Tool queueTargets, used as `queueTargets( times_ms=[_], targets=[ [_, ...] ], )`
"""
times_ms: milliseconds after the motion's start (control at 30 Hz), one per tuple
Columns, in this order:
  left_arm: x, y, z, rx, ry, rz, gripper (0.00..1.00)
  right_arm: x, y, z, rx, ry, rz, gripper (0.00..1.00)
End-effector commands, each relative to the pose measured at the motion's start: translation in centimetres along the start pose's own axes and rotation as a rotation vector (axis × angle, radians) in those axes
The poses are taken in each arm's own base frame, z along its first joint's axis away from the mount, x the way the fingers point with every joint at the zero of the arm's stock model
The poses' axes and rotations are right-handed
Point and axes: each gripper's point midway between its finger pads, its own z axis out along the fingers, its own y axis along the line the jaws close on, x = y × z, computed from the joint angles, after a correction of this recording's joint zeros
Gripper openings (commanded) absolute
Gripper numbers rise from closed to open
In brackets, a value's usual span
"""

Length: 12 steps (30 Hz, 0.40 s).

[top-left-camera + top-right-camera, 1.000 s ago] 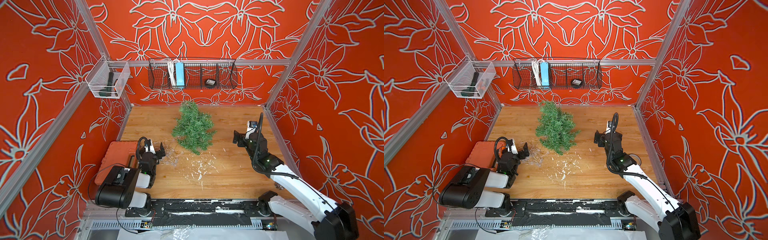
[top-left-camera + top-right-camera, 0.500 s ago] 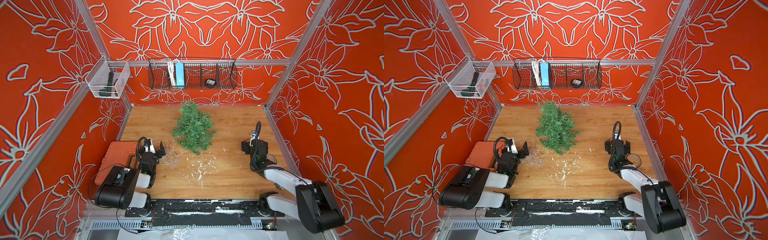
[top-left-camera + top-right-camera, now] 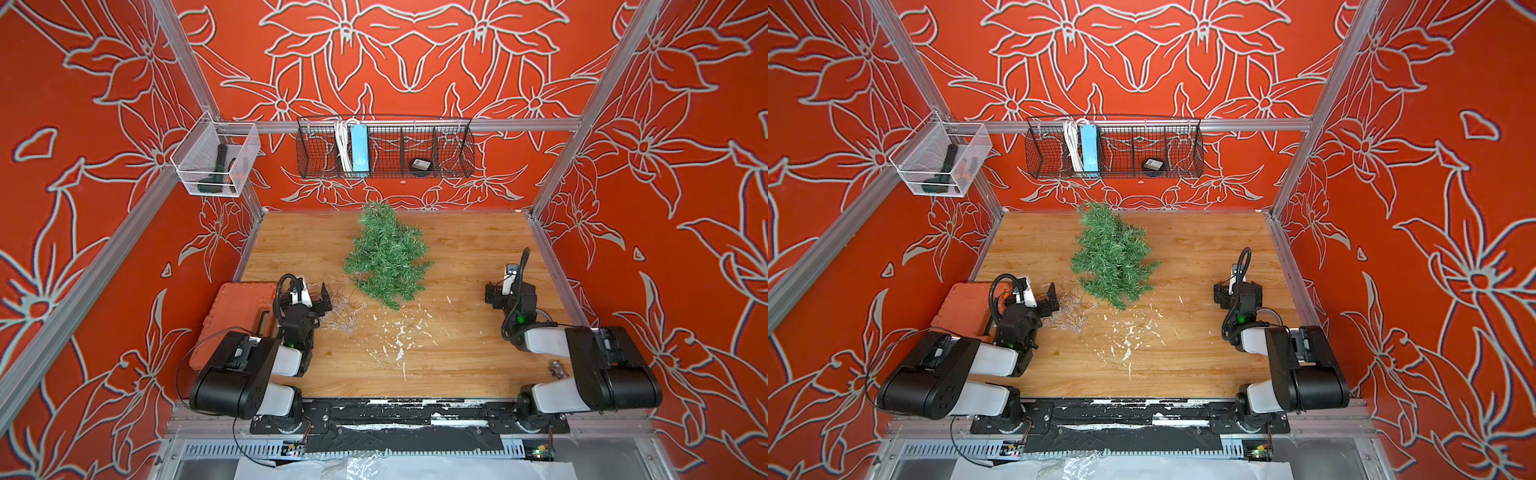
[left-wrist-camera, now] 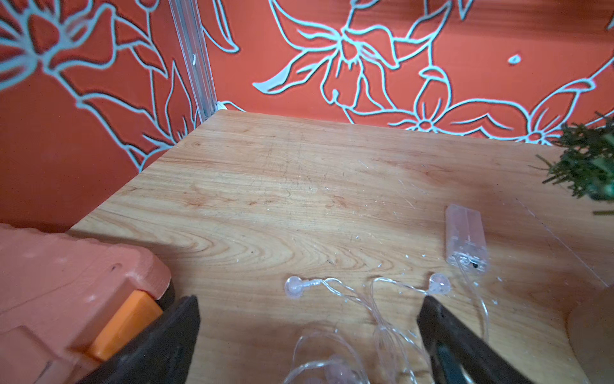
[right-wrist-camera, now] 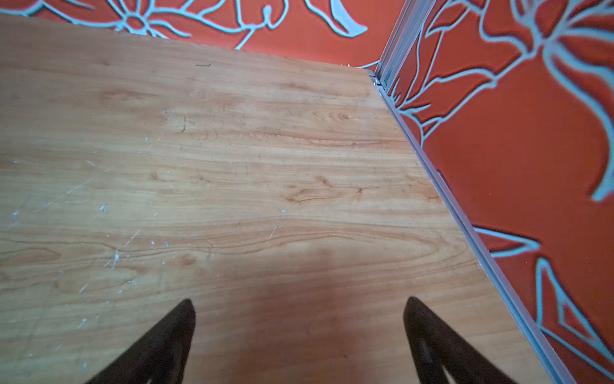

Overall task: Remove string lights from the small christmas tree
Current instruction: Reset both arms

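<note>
Both jaw pairs released, holding nothing. My left gripper (image 4: 310, 301) hovers over the string lights (image 3: 343, 313), heaped beside the tree (image 3: 386, 259), seemingly freed; my right gripper (image 5: 299, 301) rests aside, unneeded

Both top views hang high over the front of the booth and look steeply down toward the back wall. They're nearly the same shot, just nudged sideways, and both catch the whole table (image 3: 457, 257), both arms and the wire basket (image 3: 451, 153). The left wrist camera sits low and close over the wood, peering past the left gripper (image 4: 310, 301) at the far left corner. It shares the string lights (image 4: 466, 236) and a bit of the tree (image 4: 591, 173) with the top views. The right wrist camera sits just as low behind the right gripper (image 5: 299, 301), facing the far right corner.
</note>
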Motion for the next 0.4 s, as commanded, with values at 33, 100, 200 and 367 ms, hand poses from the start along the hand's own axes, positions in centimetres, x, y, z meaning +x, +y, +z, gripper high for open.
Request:
queueTargets(
  times_ms=[33,100,200,367],
  targets=[
    [-1.15,-0.17,0.17,-0.001,-0.039,0.008,0.99,-1.35,-0.18,0.12,-0.006,-0.045,0.025,0.98],
    [-1.13,-0.18,0.17,-0.002,-0.038,0.010,0.99,-1.36,-0.20,0.07,-0.007,-0.035,0.022,0.98],
    [-1.17,-0.20,0.20,-0.001,-0.039,0.008,0.99,-1.39,-0.19,0.06,-0.007,-0.040,0.024,0.98],
    [-1.14,-0.20,0.23,-0.001,-0.037,0.009,0.99,-1.32,-0.15,0.09,-0.009,-0.034,0.022,0.98]
  ],
)
